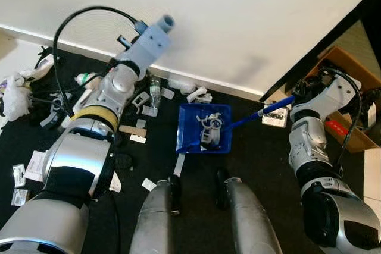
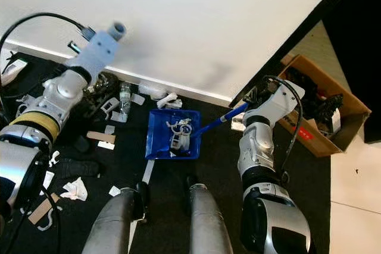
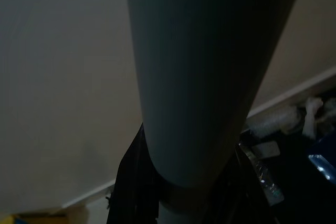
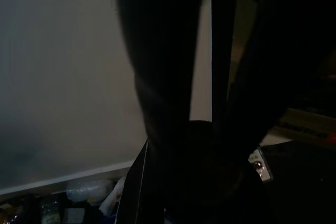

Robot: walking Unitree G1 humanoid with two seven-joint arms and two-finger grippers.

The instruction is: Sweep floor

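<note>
A blue dustpan (image 1: pixel 189 140) lies flat on the black floor in front of my feet, with white plastic scraps (image 1: pixel 211 128) in it. Its blue handle (image 1: pixel 262 113) slants up to the right into my right gripper (image 1: pixel 297 94), which is shut on it. My left arm (image 1: pixel 152 38) reaches forward and up toward the white wall. In the left wrist view the left gripper (image 3: pixel 178 195) is shut on a thick grey broom handle (image 3: pixel 199 77), black fingers on either side of it. The right wrist view is dark, showing black fingers (image 4: pixel 157 77) against the wall.
Litter lies left of and behind the dustpan: a plastic bottle (image 1: pixel 155 88), crumpled white paper (image 1: pixel 199 94), a cardboard strip (image 1: pixel 132 130), paper scraps (image 1: pixel 36 162). A pale stick (image 1: pixel 178 165) lies by the pan's near corner. An open cardboard box (image 2: pixel 309 102) stands at the right. My legs (image 1: pixel 158 218) are below.
</note>
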